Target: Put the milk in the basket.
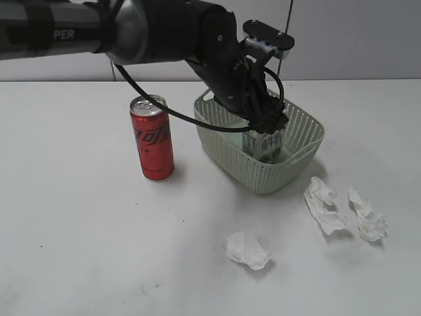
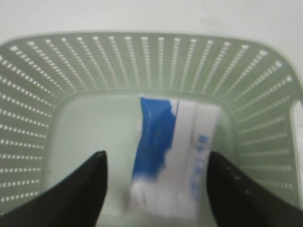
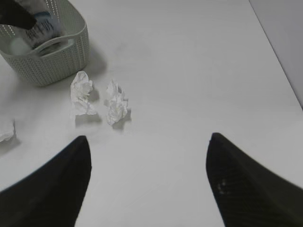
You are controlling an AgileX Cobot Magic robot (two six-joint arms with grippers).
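The milk (image 1: 262, 145), a white carton with blue print, is inside the pale green basket (image 1: 302, 125). In the left wrist view the milk (image 2: 175, 151) is blurred and lies between the jaws over the floor of the basket (image 2: 142, 61). My left gripper (image 2: 156, 189) is open, with a gap between its left finger and the carton. In the exterior view it (image 1: 270, 124) hangs just above the carton inside the basket. My right gripper (image 3: 149, 175) is open and empty over bare table, and its view shows the basket (image 3: 57, 61) and the milk (image 3: 40, 28) at the far left.
A red soda can (image 1: 152, 138) stands left of the basket. Three crumpled tissues lie in front: one at the centre (image 1: 247, 251), two at the right (image 1: 325, 205) (image 1: 367, 217). The right wrist view shows all three of them (image 3: 82, 92) (image 3: 116, 102).
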